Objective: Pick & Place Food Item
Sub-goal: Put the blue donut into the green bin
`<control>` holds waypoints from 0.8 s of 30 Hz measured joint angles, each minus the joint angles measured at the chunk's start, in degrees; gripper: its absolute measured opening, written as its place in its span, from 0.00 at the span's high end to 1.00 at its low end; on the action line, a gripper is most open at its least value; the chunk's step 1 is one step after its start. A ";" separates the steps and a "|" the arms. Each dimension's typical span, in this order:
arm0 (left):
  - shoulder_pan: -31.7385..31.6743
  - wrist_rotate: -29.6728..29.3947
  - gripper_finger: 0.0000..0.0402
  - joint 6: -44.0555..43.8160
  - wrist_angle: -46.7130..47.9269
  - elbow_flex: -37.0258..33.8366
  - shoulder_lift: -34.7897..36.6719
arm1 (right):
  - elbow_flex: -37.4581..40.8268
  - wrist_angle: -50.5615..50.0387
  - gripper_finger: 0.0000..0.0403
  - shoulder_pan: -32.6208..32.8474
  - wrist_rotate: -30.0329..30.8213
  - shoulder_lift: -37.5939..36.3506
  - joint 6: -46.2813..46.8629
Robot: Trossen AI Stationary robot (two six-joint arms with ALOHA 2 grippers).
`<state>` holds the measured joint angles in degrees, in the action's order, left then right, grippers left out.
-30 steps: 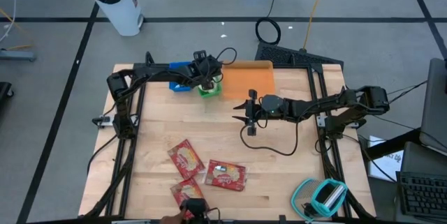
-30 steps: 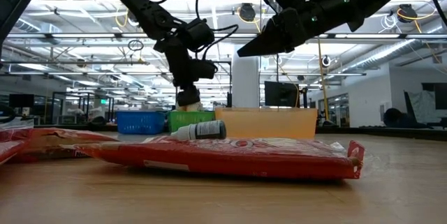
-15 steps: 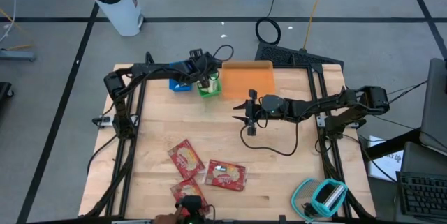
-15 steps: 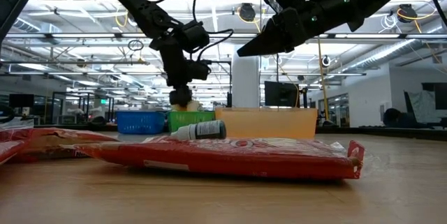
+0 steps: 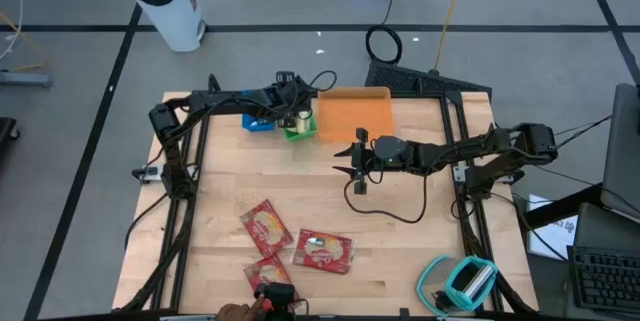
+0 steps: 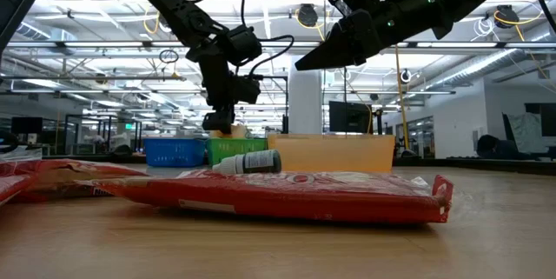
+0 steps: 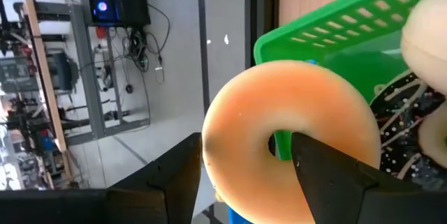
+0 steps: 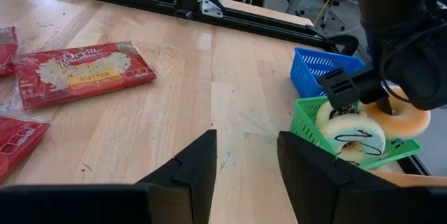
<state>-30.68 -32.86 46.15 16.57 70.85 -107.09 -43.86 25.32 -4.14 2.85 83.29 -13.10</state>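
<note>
High view: left claw (image 5: 297, 119) grips donut (image 5: 302, 118).

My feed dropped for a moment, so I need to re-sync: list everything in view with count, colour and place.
Popcorn packets: three, red, near edge of the wooden table.
Green plastic basket: one, at the far edge, holding iced doughnuts.
Blue plastic basket: one, beside the green one.
Orange bin: one, on the green basket's other side.
Plain tan doughnut: one, held over the green basket.
Small dark bottle: one, lying on a packet.
White cylinder: one, on the floor beyond the table.
Teal tape dispenser: one, near right corner.
Left gripper: jaws part open, holding the doughnut.
Right gripper: mid-table, jaws empty.
</note>
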 joint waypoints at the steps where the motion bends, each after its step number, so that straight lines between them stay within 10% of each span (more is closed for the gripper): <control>1: 0.17 -0.05 0.46 -0.69 -0.02 0.00 0.00 | 0.00 0.00 0.65 0.00 0.00 0.00 0.00; 24: 5.68 -2.32 0.46 -1.01 -0.06 0.00 0.00 | -0.02 0.11 0.65 0.00 0.00 0.00 -1.07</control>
<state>-25.00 -35.18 45.15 16.51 70.85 -107.09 -43.88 25.43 -4.14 2.85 83.29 -14.17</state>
